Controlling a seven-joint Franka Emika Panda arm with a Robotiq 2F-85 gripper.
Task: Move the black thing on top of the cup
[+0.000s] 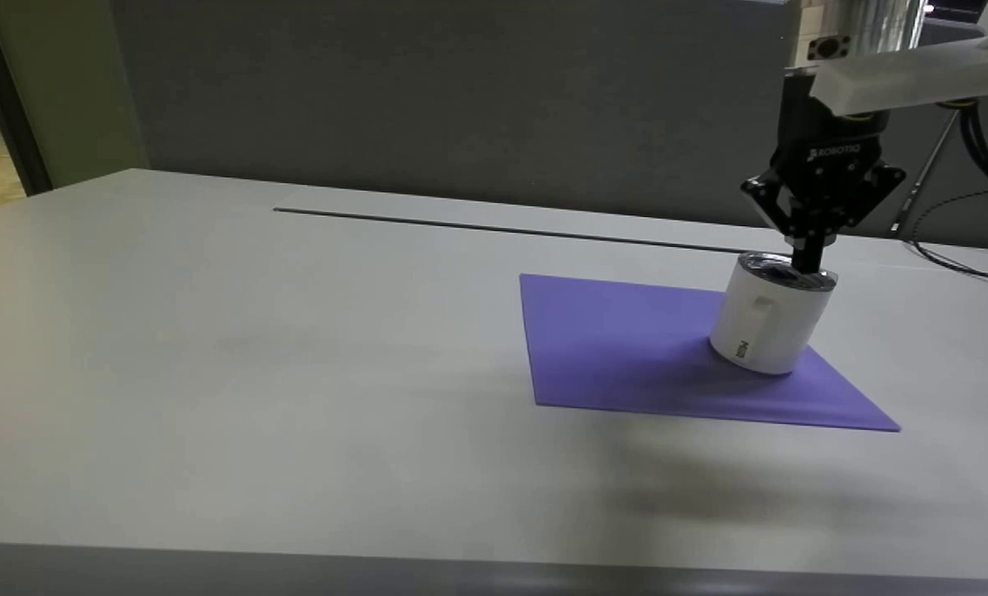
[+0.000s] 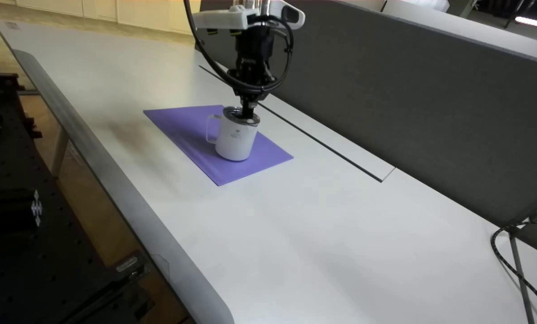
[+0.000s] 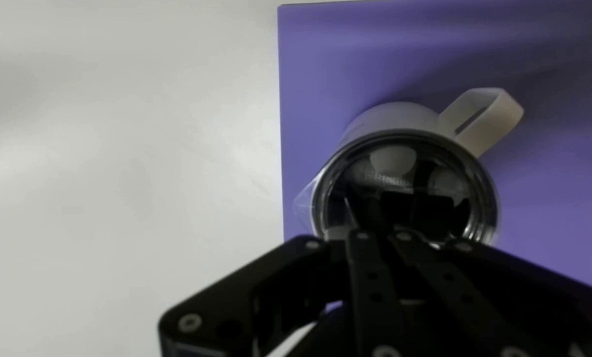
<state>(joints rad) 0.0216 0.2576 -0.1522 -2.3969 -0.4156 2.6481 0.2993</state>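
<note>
White table (image 1: pixel 295 372); cup (image 1: pixel 778 319) on purple mat (image 1: pixel 610 339); end effector (image 1: pixel 807 265) closed, at lid (image 1: pixel 764 266); any hold unclear.

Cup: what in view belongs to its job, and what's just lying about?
In the job:
cup
lid, likely the black thing or what bears it; can't tell which
hand

Just lying about:
mat, under the cup
cord
</note>
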